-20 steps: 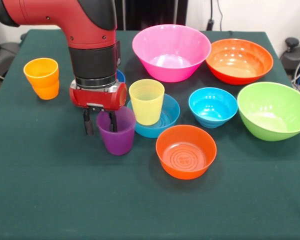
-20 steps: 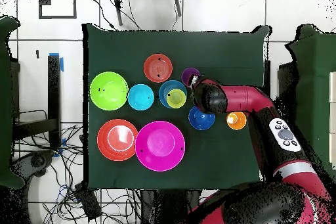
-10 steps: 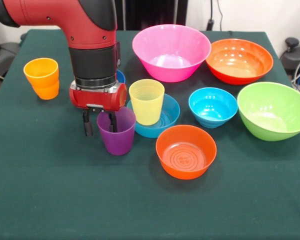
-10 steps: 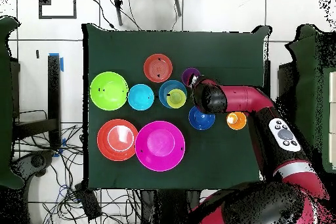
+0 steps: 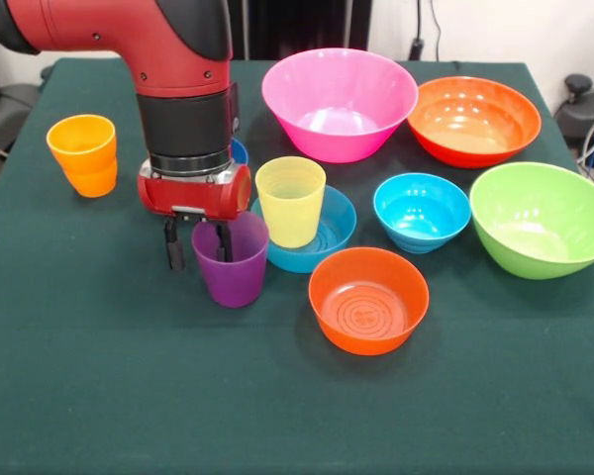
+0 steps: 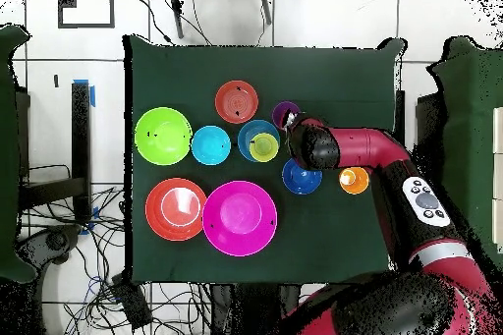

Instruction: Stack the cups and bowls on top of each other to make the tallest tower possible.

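Here the red-and-black arm's gripper (image 5: 198,244) straddles the rim of the translucent purple plastic tumbler (image 5: 232,261), 1 finger (image 5: 175,247) outside, 1 inside, spread, not clenched. Beside it, the pale yellow tumbler (image 5: 290,201) stands upright in the mid-blue small bowl (image 5: 324,236).

A green-clothed table (image 5: 99,396) carries cups (image 5: 82,154) and bowls (image 5: 368,300), one cup inside a bowl, all upright
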Controlling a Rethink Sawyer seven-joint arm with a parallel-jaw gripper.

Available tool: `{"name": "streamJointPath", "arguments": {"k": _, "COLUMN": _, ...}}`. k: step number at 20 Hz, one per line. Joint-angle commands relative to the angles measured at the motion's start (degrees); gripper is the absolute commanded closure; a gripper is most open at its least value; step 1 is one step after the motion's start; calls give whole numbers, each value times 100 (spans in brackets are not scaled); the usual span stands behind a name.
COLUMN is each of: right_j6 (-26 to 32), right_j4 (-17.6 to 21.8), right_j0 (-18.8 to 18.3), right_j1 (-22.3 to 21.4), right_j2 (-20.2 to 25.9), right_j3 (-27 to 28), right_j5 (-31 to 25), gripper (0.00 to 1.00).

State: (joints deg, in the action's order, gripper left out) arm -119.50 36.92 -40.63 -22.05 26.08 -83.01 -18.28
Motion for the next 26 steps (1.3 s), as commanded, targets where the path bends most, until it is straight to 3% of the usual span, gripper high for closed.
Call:
{"name": "streamJointPath", "arguments": {"k": 1, "right_j6": 1042, "right_j4": 55, "right_j0": 26, "right_j1": -307, "right_j2": 383, "right_j3": -44, "right_j5": -801, "gripper": 0}}
{"name": "streamJointPath", "arguments": {"k": 4, "right_j6": 1119, "right_j4": -207, "right_j0": -87, "right_j1": -723, "right_j2": 506, "right_j3": -431, "right_j5": -1186, "gripper": 0}}
{"name": "streamJointPath", "arguments": {"k": 8, "right_j6": 1154, "right_j4": -684, "right_j0": -281, "right_j1": -1734, "right_j2": 756, "right_j3": -1066, "right_j5": -1679, "gripper": 0}}
{"name": "streamJointPath", "arguments": {"k": 12, "right_j6": 1300, "right_j4": -988, "right_j0": -460, "right_j1": -2408, "right_j2": 1000, "right_j3": -1341, "right_j5": -2108, "gripper": 0}}
{"name": "streamJointPath", "arguments": {"k": 17, "right_j6": 1277, "right_j4": -714, "right_j0": -515, "right_j1": -2527, "right_j2": 1094, "right_j3": -1465, "right_j5": -1797, "gripper": 0}}
{"name": "streamJointPath", "arguments": {"k": 26, "right_j6": 1132, "right_j4": -641, "right_j0": -492, "right_j1": -2545, "right_j2": 1131, "right_j3": -1424, "right_j5": -1917, "gripper": 0}}
